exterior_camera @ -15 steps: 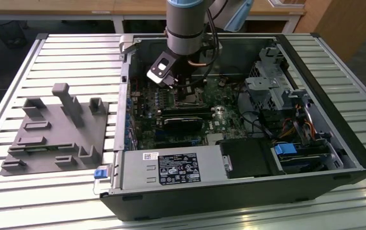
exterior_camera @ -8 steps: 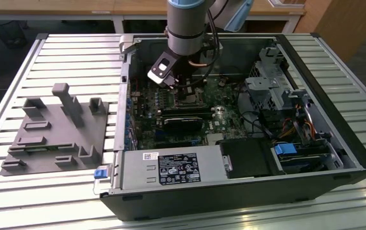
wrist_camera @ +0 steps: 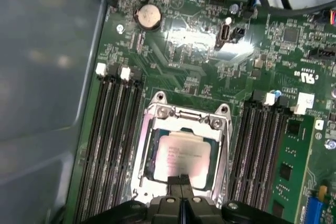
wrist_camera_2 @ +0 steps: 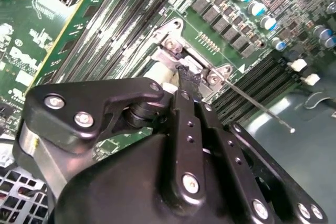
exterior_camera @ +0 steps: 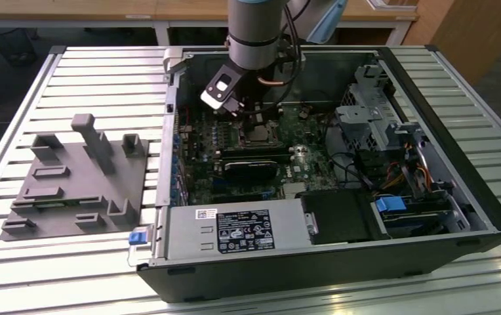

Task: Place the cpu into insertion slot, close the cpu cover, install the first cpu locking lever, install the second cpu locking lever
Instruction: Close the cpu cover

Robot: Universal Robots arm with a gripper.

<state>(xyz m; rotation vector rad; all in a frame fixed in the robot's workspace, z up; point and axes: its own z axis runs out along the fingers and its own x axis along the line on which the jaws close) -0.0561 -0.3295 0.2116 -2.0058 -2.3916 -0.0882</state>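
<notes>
At cpu [wrist_camera: 181, 156] edge, closed gripper [wrist_camera: 181, 181], perhaps touching.

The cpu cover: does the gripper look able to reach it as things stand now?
Probably yes. The gripper hangs right at the near edge of the cpu cover, and nothing lies between them.

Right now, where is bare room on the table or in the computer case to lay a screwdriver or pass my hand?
Free: the table slats between the grey fixture and the far edge, and the strip in front of the fixture. Crowded: inside the case, most around the chip, where the end effector hangs, flanked by memory slots.
</notes>
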